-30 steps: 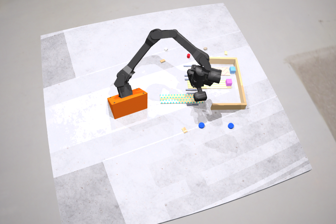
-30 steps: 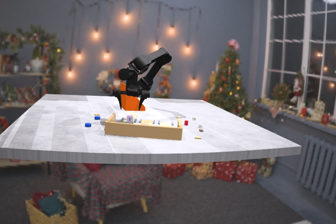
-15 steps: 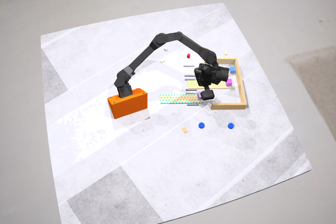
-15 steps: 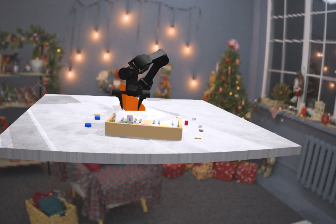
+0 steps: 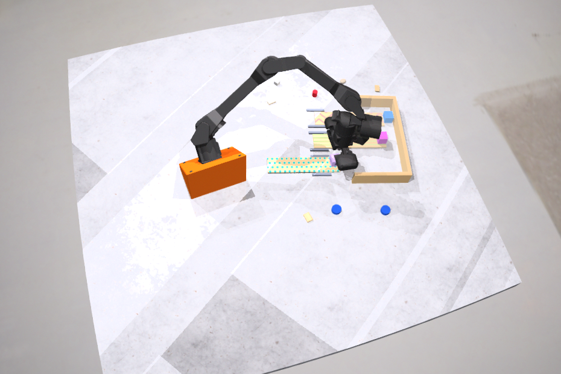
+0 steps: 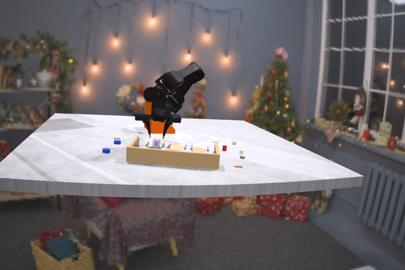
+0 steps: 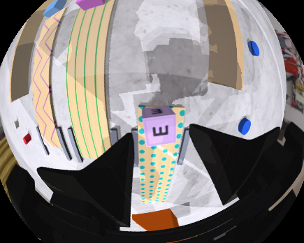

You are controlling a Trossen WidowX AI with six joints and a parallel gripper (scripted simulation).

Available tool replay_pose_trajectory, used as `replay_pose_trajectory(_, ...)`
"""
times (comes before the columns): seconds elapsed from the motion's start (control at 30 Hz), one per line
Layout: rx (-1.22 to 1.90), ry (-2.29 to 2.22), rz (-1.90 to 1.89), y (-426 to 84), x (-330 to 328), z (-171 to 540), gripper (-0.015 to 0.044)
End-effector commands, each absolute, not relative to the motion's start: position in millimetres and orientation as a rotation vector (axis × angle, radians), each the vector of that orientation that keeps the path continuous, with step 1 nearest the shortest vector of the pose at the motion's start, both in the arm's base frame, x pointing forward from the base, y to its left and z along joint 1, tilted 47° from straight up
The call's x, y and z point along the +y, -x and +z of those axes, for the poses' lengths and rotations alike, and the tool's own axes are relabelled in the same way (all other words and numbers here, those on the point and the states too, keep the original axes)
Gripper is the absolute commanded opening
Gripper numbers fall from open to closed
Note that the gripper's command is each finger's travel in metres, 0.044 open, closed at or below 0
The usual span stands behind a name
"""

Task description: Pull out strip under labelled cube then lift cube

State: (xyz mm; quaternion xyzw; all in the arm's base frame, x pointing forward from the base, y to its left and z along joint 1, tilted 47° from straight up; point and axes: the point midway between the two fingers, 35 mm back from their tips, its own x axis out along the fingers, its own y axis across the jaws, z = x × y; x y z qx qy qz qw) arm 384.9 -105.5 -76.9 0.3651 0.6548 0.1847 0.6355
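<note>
The lilac cube [image 5: 333, 160] [image 6: 156, 143] [image 7: 158, 131] marked E rests on the far end of the teal-dotted strip [image 5: 289, 164] [image 7: 152, 178]. That strip sticks out toward the orange base, its far end outside the wooden wall's enclosure. My gripper [image 6: 156, 136] [image 7: 161, 133] is open and empty above the cube, a fingertip to either side in the wrist view. The arm partly hides the cube in the top view. The green-striped strip [image 5: 320, 140] [image 7: 91, 73] bears a magenta cube [image 5: 382, 137] [image 7: 91, 3]. The zigzag strip [image 5: 320, 117] [image 7: 42, 80] lies beside it, a blue cube [image 5: 388, 116] [image 7: 54, 8] at its far end.
The wooden wall [image 5: 404, 148] [image 6: 173, 158] runs around the strips' far ends. Low grey guide rails [image 5: 321, 174] [image 7: 184, 146] flank the strips. Two blue discs [image 5: 336, 209] [image 5: 385, 210] and a tan chip [image 5: 307, 217] lie off one side, a red cylinder [image 5: 315, 93] off the other.
</note>
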Motion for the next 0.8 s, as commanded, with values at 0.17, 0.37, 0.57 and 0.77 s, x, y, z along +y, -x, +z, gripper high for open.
replay_pose_trajectory(0.17, 1.496, -0.845, 0.42, -385.3, -94.3, -87.5, 0.025)
replay_pose_trajectory(0.37, 1.495, -0.845, 0.421, -385.6, -87.1, -94.1, 0.025)
replay_pose_trajectory(0.57, 1.495, -0.846, 0.422, -385.6, -82.9, -97.8, 0.025)
replay_pose_trajectory(0.77, 1.497, -0.835, 0.425, -386.3, -84.6, -96.0, 0.0132)
